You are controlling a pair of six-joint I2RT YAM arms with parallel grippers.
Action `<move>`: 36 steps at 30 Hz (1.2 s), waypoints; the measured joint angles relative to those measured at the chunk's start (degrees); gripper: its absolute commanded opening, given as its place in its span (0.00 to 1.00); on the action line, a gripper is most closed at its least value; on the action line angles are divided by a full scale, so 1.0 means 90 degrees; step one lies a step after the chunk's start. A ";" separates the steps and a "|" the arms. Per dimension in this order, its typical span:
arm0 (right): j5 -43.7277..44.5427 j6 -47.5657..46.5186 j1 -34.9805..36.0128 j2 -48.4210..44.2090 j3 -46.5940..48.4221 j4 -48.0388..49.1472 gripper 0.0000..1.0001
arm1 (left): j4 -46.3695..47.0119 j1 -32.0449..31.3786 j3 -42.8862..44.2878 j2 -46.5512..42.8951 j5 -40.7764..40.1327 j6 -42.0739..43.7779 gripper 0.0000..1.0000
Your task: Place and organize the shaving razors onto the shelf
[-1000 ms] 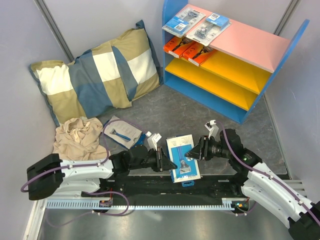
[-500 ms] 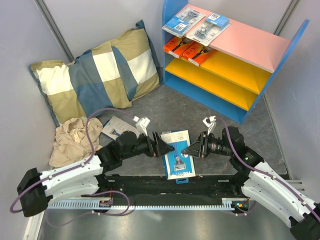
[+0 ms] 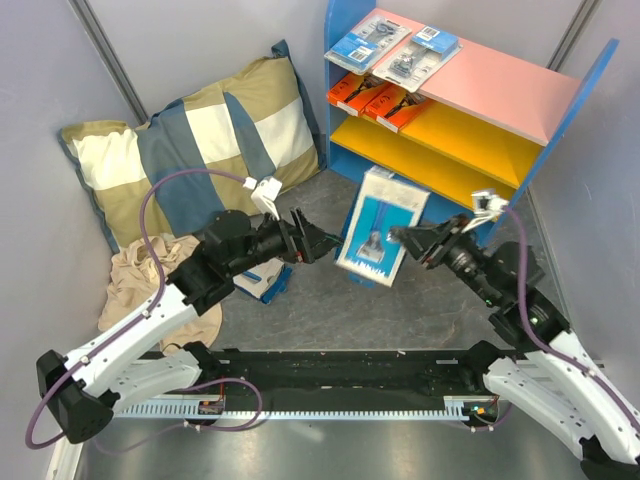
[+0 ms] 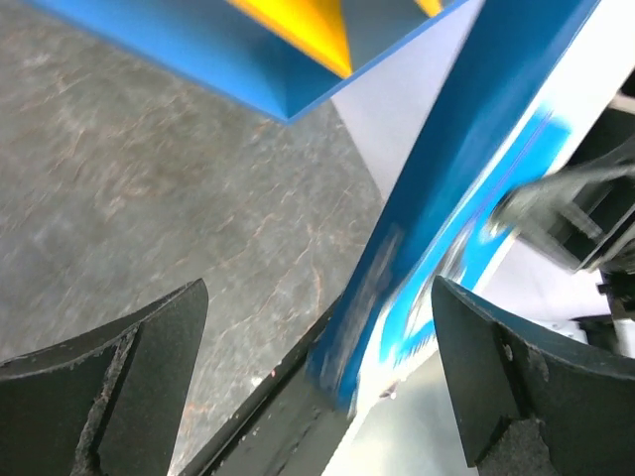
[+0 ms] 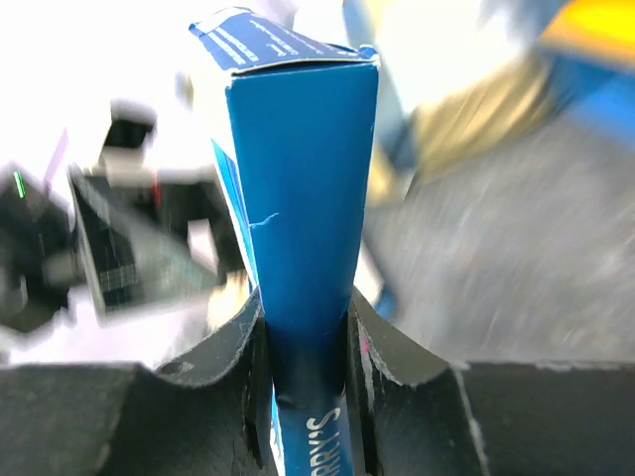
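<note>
- The grey worktop (image 3: pixel 300 215) carries everything. A checked pillow (image 3: pixel 195 150) leans in the far-left corner, well out of the working path.
- The shelf (image 3: pixel 338 60) stands far right. It slants toward the arms, so flat packs lie face-up and are easy to see.
- A crumpled beige cloth (image 3: pixel 150 275) lies at the left, beside the left arm.
- The blue-and-white razor box (image 3: pixel 375 235) hangs clear of the worktop, tilted and facing the camera. It is in front of the shelf's bare yellow boards, which are probably where it is headed.
- Two blister packs (image 3: pixel 366 40) sit side by side on the pink top board. Two orange boxes (image 3: pixel 375 98) are paired on the board below, so like is grouped with like.
- Another pack (image 3: pixel 262 285) lies on the worktop, partly hidden under the left arm and yet to be shelved.
- The right claw (image 3: pixel 402 237) pinches the box across its thin edge. That grip suits sliding it flat onto a board.
- The left claw (image 3: pixel 316 242) is spread wide and grips nothing. It is close to the box's left edge but apart from it.
</note>
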 measured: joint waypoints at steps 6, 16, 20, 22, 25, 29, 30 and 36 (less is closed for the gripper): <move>0.2402 0.0131 0.0000 -0.1195 0.0214 0.0034 0.04 | 0.0624 0.0024 0.0563 0.0500 0.0680 0.0056 1.00; 0.4456 0.0495 -0.0005 -0.2091 0.0211 0.0345 0.02 | 0.3121 -0.0221 0.0964 0.2076 0.1897 -0.0563 1.00; 0.4563 0.0605 -0.0005 -0.2011 0.0214 0.0342 0.02 | 0.3463 -0.0636 0.1540 0.2509 0.2001 -0.0571 1.00; 0.4571 0.0668 -0.0005 -0.1977 0.0216 0.0342 0.03 | 0.3609 -0.0777 0.1809 0.2664 0.2016 -0.0571 1.00; 0.4561 0.0729 -0.0005 -0.1960 0.0223 0.0340 0.02 | 0.3806 -0.0906 0.2125 0.2895 0.2045 -0.0573 1.00; 0.4520 0.0780 -0.0005 -0.1960 0.0272 0.0338 0.03 | 0.3827 -0.0998 0.2305 0.3201 0.2035 -0.0578 1.00; 0.4512 0.0792 -0.0005 -0.1960 0.0291 0.0338 0.03 | 0.3823 -0.1035 0.2370 0.3327 0.2035 -0.0580 1.00; 0.4486 0.0804 -0.0005 -0.1960 0.0396 0.0306 0.04 | 0.3762 -0.1166 0.2730 0.3876 0.2035 -0.0600 0.99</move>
